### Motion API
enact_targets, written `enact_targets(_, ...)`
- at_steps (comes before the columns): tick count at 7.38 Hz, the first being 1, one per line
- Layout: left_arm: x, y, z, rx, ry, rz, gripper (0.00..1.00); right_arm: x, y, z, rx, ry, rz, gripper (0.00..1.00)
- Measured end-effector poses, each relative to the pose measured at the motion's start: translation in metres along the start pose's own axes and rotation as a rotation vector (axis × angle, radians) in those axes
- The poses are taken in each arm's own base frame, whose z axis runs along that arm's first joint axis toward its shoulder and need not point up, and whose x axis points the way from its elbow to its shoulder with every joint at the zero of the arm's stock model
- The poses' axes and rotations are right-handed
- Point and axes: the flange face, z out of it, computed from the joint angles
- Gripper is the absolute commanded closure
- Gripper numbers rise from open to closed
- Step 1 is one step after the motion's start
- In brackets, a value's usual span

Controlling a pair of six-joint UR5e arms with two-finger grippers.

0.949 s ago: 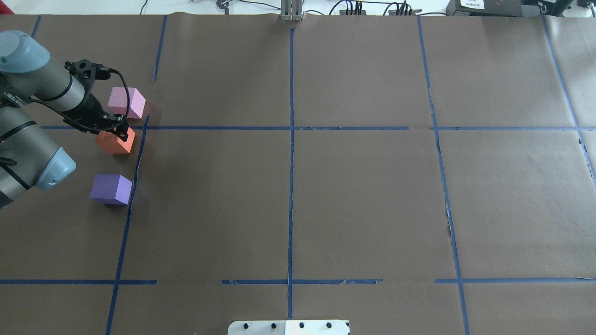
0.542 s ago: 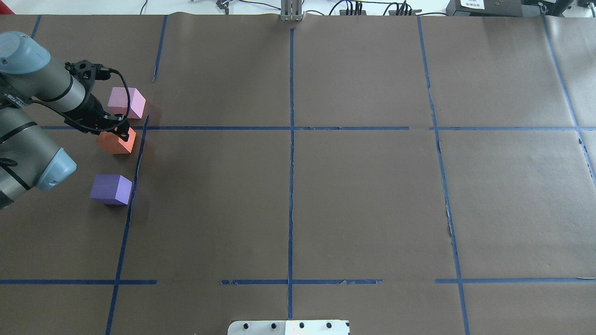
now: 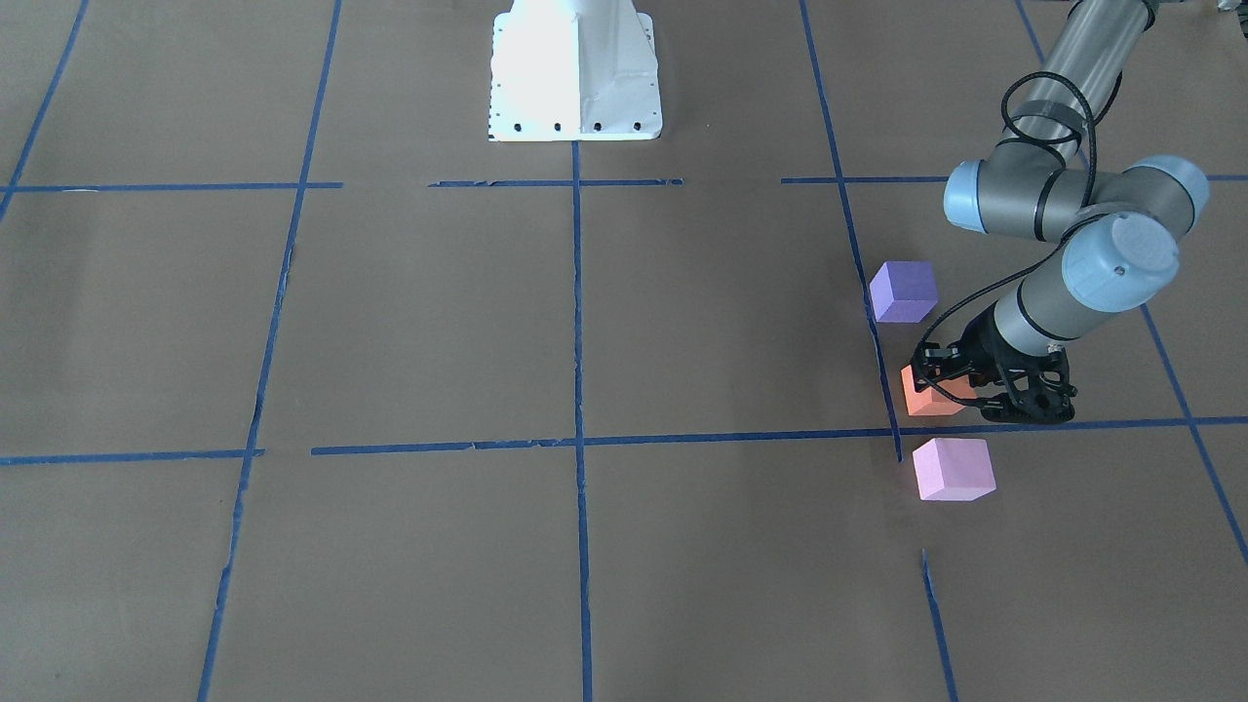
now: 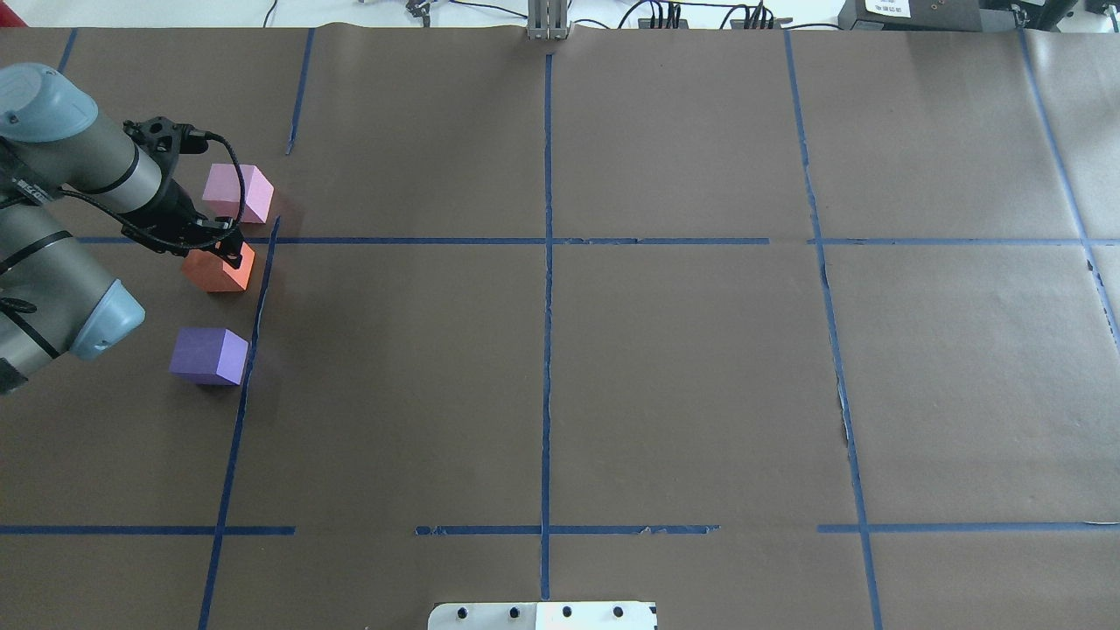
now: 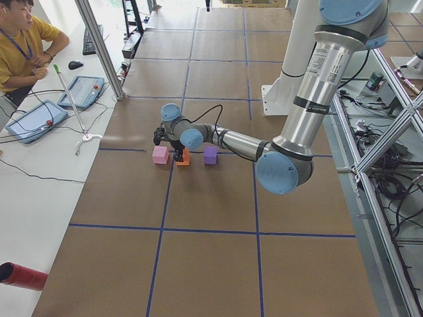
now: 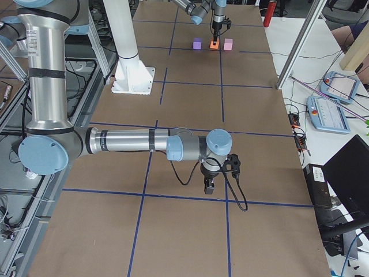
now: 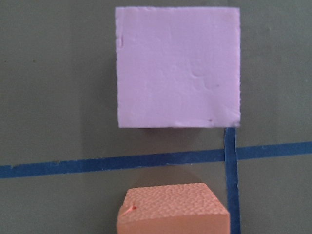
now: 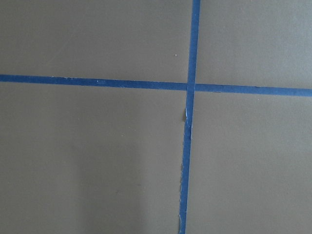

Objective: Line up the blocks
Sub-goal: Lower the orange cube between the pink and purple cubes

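Observation:
Three cubes stand in a column at the table's left side. The pale pink-lilac block [image 4: 236, 192] is farthest from me, the orange block [image 4: 214, 273] in the middle, the violet-purple block [image 4: 208, 355] nearest. My left gripper [image 4: 223, 249] points down over the orange block [image 3: 924, 398] and looks shut on it, at or just above the paper. The left wrist view shows the orange block [image 7: 173, 209] below the pink block [image 7: 178, 66], with a blue tape line between them. My right gripper [image 6: 210, 186] hangs low over bare paper far from the blocks; I cannot tell its state.
Brown paper [image 4: 682, 376] with a grid of blue tape lines [image 4: 547, 262] covers the table. The robot's white base plate [image 3: 573, 68] is at my edge. A metal post [image 4: 548, 22] stands at the far edge. A person [image 5: 23, 39] with tablets sits beyond it.
My left arm and the orange block have shifted very slightly to the right and down. The pink and purple blocks have not moved.

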Motion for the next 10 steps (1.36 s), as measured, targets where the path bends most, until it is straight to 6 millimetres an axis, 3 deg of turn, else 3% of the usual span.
enact_targets(3,0.0035,-0.0003,-0.003,0.005,0.005,0.0,0.43,0.0,0.0,0.0,0.0,0.0,0.0,0.0)
enact_targets(4,0.0037,-0.0003,-0.0025,0.004,0.005,-0.001,0.37,0.0,0.0,0.0,0.0,0.0,0.0,0.0)
enact_targets(5,0.0038,-0.0002,-0.0016,0.003,0.004,0.0,0.15,0.0,0.0,0.0,0.0,0.0,0.0,0.0)
enact_targets(7,0.0049,0.0,-0.0006,0.001,0.005,0.001,0.01,0.0,0.0,0.0,0.0,0.0,0.0,0.0)
enact_targets(10,0.007,0.001,0.0008,0.0,0.006,0.006,0.0,0.0,0.0,0.0,0.0,0.0,0.0,0.0)
